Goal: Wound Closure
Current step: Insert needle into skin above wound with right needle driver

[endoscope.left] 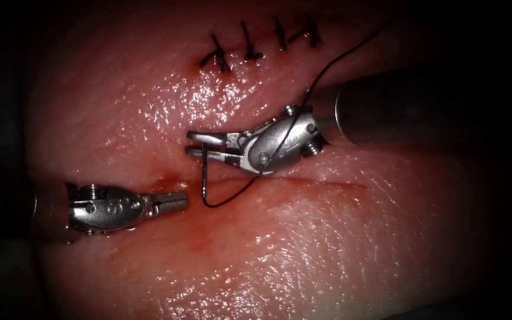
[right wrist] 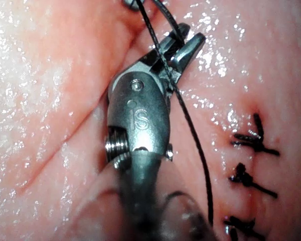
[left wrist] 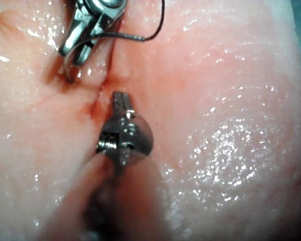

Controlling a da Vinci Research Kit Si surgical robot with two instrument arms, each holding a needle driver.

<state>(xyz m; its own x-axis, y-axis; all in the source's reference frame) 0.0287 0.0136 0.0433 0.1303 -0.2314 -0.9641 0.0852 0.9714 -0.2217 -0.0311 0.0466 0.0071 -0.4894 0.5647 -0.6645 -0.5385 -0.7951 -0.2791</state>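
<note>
Two tools work over the tissue [endoscope.left: 339,249]. Right tool [endoscope.left: 200,144] has its jaws clamped on the needle [endoscope.left: 204,175] near its upper end; the needle's swaged end hangs down from the jaws toward the cut [endoscope.left: 303,181], tip pointing away on the other side of the jaws. Thread [endoscope.left: 327,68] trails from the needle's swaged end up across the tool. Left tool [endoscope.left: 176,201] sits left of the needle, jaws closed, holding nothing.
</note>
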